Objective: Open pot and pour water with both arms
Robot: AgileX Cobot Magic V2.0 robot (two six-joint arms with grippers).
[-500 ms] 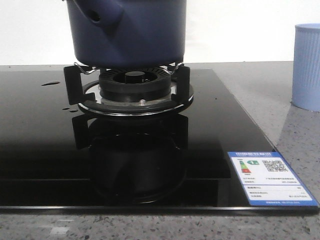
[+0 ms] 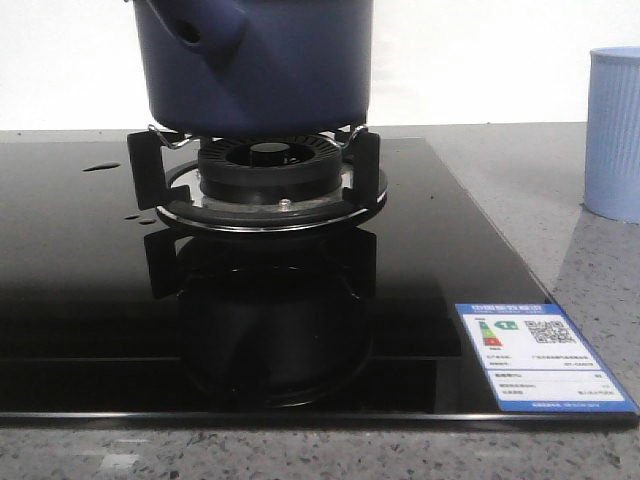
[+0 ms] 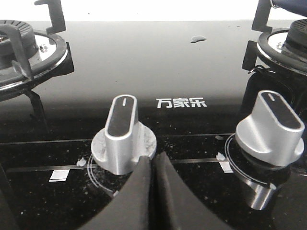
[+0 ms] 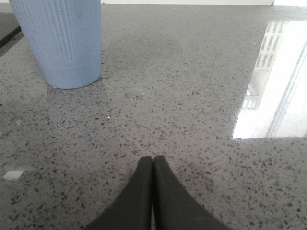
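Nothing has shifted since half a second ago: the speckled grey stone tabletop (image 2: 600, 270) and glossy black glass hob (image 2: 80, 300) look unchanged, and the large dark navy-blue pot (image 2: 260, 65) still sits on its burner stand. Left end effector (image 3: 152, 165) and right end effector (image 4: 152, 165) are both closed, empty, so the task seems unstarted.

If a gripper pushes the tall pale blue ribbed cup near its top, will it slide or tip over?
The tall pale blue ribbed cup looks much taller than its base is wide, so a high push would probably tip it. The speckled grey stone countertop looks polished and reflective, so a low push may slide it instead. Its contents cannot be seen, so its weight is uncertain.
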